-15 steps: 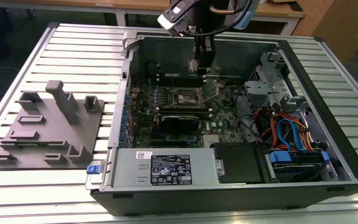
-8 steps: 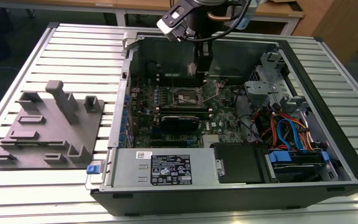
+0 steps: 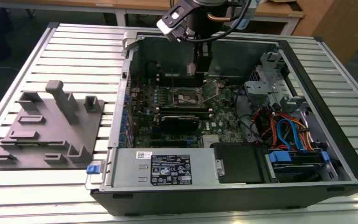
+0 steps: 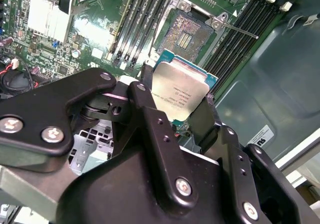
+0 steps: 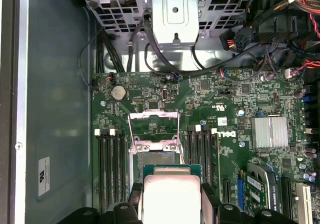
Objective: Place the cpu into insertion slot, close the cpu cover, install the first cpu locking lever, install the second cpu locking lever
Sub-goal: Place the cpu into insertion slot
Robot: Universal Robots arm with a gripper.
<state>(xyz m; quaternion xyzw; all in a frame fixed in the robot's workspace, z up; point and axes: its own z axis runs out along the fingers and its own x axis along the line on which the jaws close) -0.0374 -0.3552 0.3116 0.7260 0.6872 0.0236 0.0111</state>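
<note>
In the exterior view a grey fixture (image 3: 48, 128) sits at 9 o'clock on the slatted table (image 3: 73, 42). The open computer case (image 3: 229, 196) takes the middle, with its green motherboard (image 3: 166, 112) inside and coloured cables (image 3: 285, 130) toward 3 o'clock. The gripper (image 3: 199, 65) hangs inside the case, and the insertion slot (image 3: 186, 97) lies at about 6 o'clock from it — close, but apart. In both wrist views the fingers (image 4: 205, 119) pinch the cpu (image 4: 182, 91) by two opposite edges. The cpu hovers above the board just short of the slot, not seated. In the first wrist view its edges run roughly square to the slot's. The cpu cover (image 5: 154, 115) stands swung open — the slot looks bare.
</note>
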